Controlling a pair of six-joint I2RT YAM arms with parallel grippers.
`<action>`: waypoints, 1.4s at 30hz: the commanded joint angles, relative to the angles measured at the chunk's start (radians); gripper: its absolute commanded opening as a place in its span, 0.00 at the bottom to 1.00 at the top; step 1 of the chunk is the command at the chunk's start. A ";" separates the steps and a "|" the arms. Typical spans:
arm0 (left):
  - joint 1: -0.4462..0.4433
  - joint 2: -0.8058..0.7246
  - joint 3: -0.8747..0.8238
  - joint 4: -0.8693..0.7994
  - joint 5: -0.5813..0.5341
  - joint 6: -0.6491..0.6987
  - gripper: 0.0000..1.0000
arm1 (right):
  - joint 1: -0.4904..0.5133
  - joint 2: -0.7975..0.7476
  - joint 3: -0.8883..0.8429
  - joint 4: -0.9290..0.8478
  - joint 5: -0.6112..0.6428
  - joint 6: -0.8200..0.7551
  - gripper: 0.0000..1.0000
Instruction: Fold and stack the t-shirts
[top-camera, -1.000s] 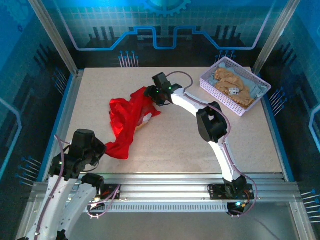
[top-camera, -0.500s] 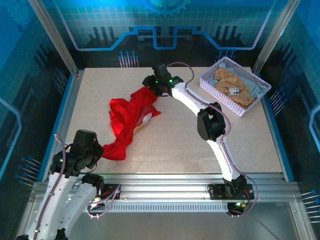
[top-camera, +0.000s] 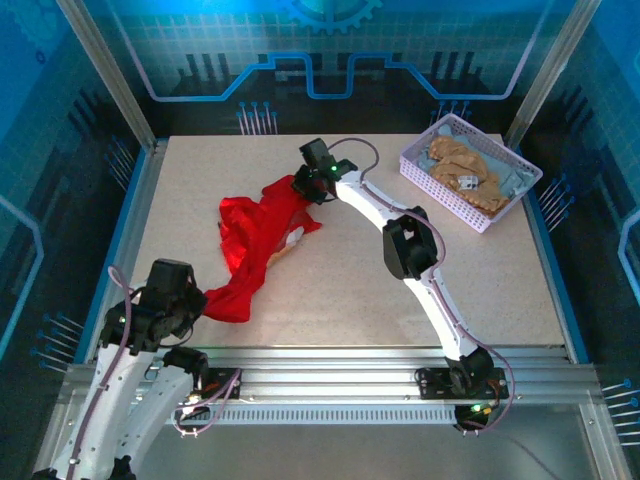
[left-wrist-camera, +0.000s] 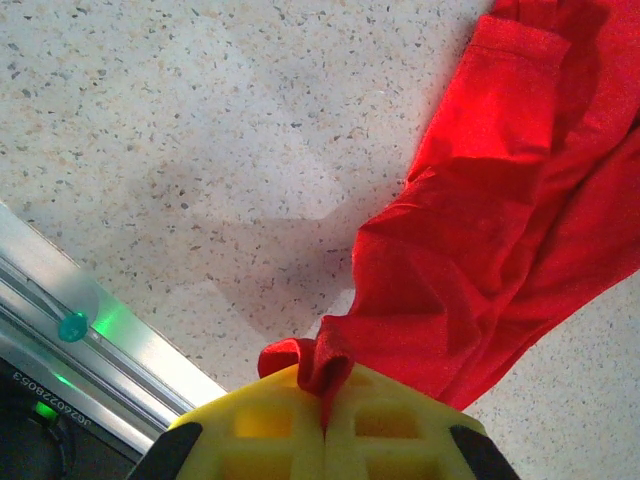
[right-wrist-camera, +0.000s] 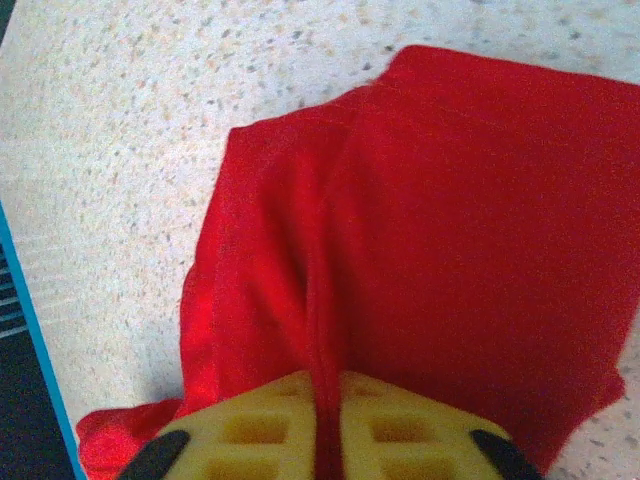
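On the table (top-camera: 340, 290), left gripper (left-wrist-camera: 325, 395) and right gripper (right-wrist-camera: 325, 400) each pinch red t-shirt (top-camera: 262, 232)

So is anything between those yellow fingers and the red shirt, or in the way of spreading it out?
Nothing visible. The left fingers and right fingers are each shut on the red t-shirt, at opposite ends. The table beside it is bare, and the basket sits at the far right corner.

One red t-shirt (top-camera: 260, 230), one lavender basket (top-camera: 435, 192), two arms (top-camera: 135, 330) (top-camera: 410, 245).

Table (top-camera: 340, 295) centre free; t-shirt (top-camera: 255, 228) (bunched) left; basket (top-camera: 438, 194) right
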 joint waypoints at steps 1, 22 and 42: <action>0.003 0.019 0.035 0.004 -0.014 0.029 0.00 | -0.005 -0.101 -0.042 -0.049 0.073 -0.024 0.08; 0.300 0.752 0.773 0.663 0.204 0.082 0.00 | -0.251 -0.463 0.075 -0.121 0.057 -0.390 0.00; 0.384 0.461 0.703 0.776 0.300 -0.074 0.00 | -0.262 -0.810 -0.242 0.034 -0.123 -0.483 0.00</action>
